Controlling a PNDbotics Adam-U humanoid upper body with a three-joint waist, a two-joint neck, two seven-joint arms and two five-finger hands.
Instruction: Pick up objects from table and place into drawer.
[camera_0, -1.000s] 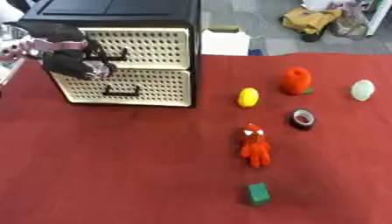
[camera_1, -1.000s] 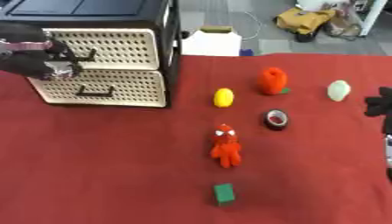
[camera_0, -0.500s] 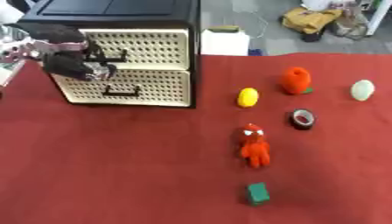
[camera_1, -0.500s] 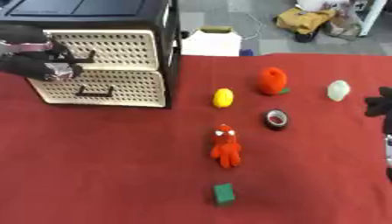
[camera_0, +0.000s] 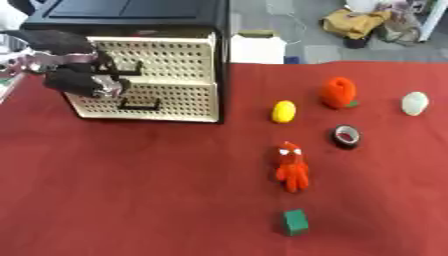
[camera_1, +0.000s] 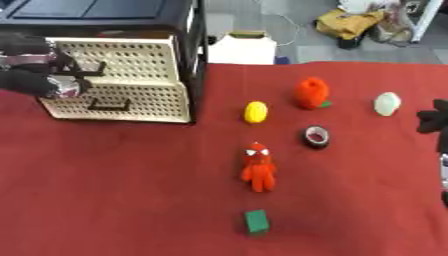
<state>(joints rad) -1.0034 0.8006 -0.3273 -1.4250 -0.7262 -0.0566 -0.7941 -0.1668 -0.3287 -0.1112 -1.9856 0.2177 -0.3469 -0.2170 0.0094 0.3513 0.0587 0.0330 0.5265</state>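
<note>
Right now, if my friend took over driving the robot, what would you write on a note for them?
Left hand: fingers curled at the upper handle of the cream perforated drawer unit; the upper drawer is slightly open, the lower one closed.
Right hand: idle at the right edge of the right eye view, holding nothing; whether it is open or shut is unclear.
On the red cloth, none yet picked up: yellow lemon-shaped toy, orange plush fruit, pale egg-shaped object, black tape roll, red plush figure, green block.
Left to do: open the upper drawer further, put all six in.
</note>
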